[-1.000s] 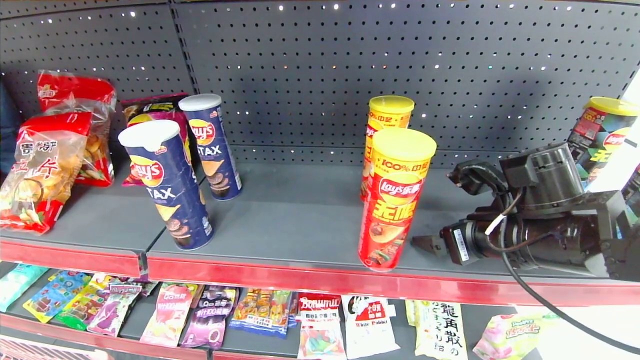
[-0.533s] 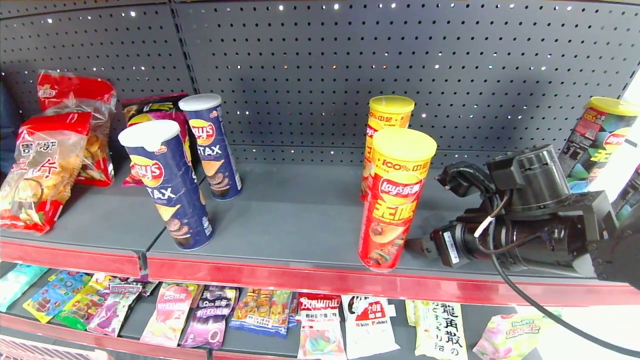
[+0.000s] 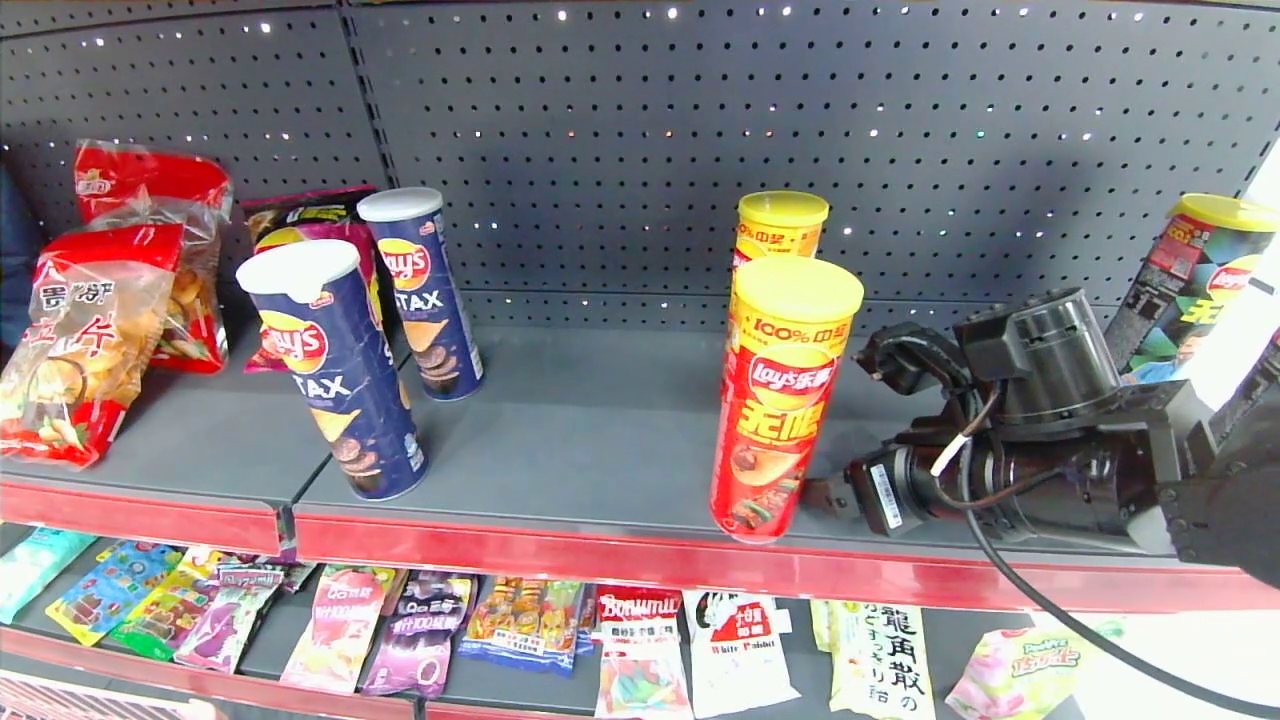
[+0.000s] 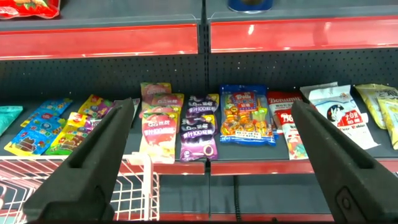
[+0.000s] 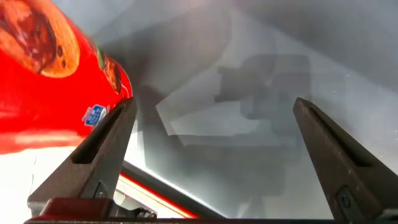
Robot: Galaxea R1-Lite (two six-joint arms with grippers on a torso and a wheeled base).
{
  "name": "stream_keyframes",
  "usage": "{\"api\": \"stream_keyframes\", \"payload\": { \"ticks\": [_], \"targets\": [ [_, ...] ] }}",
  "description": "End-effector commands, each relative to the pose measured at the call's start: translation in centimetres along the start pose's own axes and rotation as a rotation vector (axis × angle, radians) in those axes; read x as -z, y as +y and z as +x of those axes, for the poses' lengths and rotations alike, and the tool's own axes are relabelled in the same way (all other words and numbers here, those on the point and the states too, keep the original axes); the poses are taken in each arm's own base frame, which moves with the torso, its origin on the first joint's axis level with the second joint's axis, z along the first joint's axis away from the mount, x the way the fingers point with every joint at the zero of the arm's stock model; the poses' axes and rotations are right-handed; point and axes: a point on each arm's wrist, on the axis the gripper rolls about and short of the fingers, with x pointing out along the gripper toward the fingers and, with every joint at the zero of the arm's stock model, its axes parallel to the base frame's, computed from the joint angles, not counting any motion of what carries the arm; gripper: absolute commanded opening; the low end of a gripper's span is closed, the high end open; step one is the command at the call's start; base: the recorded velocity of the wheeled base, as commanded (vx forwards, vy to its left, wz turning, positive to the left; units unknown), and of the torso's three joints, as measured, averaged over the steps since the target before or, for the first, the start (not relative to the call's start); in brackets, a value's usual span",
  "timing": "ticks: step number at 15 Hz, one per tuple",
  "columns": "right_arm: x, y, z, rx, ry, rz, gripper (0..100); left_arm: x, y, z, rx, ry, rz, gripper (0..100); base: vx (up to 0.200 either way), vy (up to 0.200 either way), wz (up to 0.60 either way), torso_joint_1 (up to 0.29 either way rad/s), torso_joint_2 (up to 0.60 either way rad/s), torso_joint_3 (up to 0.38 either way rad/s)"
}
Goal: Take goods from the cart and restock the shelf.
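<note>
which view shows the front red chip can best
The head view: the red chip can stands whole there, lid to base, at the front edge of the shelf. The right wrist view catches just a slice of its red lower side beside the open right tool. The left wrist view faces the snack bags lower down.

Right gripper (image 5: 212, 104) and left gripper (image 4: 212, 104), both jaws wide apart.

- Bright, even light fills the shelf (image 3: 600, 420).
- Pinpoints of light shine through the pegboard (image 3: 640, 130).
- Glare streaks the glossy red shelf edge (image 3: 620, 553).
- The head view's right margin is washed out white, and straight lines bow near its edges.
</note>
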Motion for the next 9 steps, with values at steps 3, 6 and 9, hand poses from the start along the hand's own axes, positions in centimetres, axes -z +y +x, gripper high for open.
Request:
{"api": "stream_keyframes", "payload": {
  "ticks": [3, 6, 9],
  "targets": [
    [-0.13, 0.32, 0.23, -0.007, 0.0, -0.006, 100, -0.01, 0.0, 0.02, -0.001, 0.003, 0.0, 100, 0.0, 0.0, 0.0, 0.0, 0.0, 0.0],
    [-0.14, 0.35, 0.39, -0.007, 0.003, -0.006, 100, -0.01, 0.0, 0.02, 0.0, 0.003, 0.0, 100, 0.0, 0.0, 0.0, 0.0, 0.0, 0.0],
    [-0.53, 0.52, 0.5, -0.011, -0.006, -0.008, 100, -0.01, 0.0, 0.02, 0.0, 0.003, 0.0, 100, 0.0, 0.0, 0.0, 0.0, 0.0, 0.0]
  ]
}}
